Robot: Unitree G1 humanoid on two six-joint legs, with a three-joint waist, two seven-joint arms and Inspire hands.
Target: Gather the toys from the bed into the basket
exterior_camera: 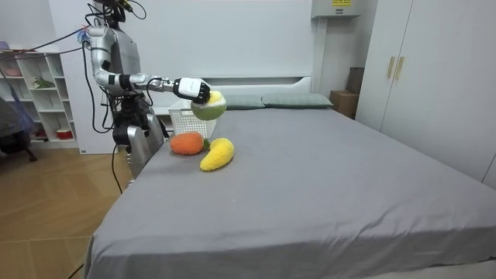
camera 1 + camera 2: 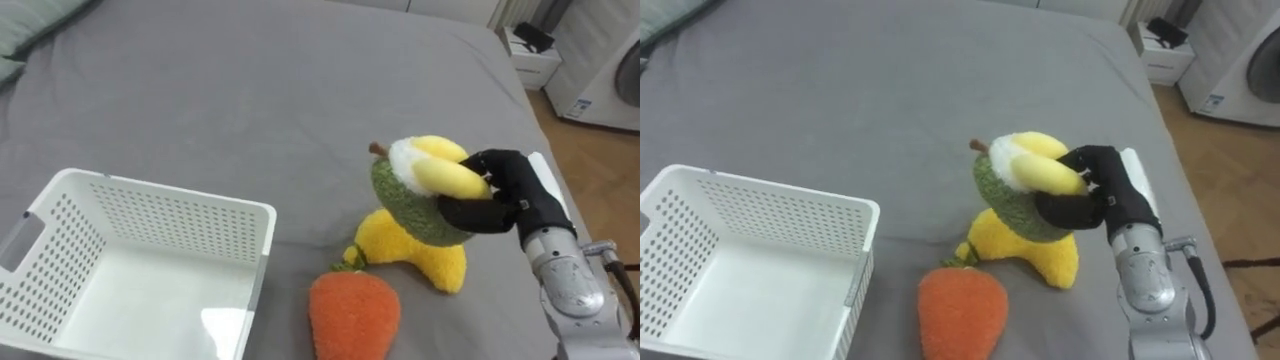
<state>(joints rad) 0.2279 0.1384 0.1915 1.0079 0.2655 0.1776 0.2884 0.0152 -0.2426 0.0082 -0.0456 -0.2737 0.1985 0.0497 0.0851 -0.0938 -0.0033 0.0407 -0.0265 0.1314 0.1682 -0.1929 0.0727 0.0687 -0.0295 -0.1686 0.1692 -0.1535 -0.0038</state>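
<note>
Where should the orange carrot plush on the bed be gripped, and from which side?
Grip the carrot across its broad orange body, coming from above: it lies flat, with free bedding on both flanks between the white basket and the yellow plush. Its green tuft is small, tucked against the yellow plush. The right hand is shut on the green plush.

I'm working in a home bedroom: a wide grey bed (image 1: 310,178) with pillows (image 1: 298,101) at its head, white wardrobe doors (image 1: 403,70) alongside, cube shelves (image 1: 35,93) and wooden floor (image 1: 46,209).
</note>
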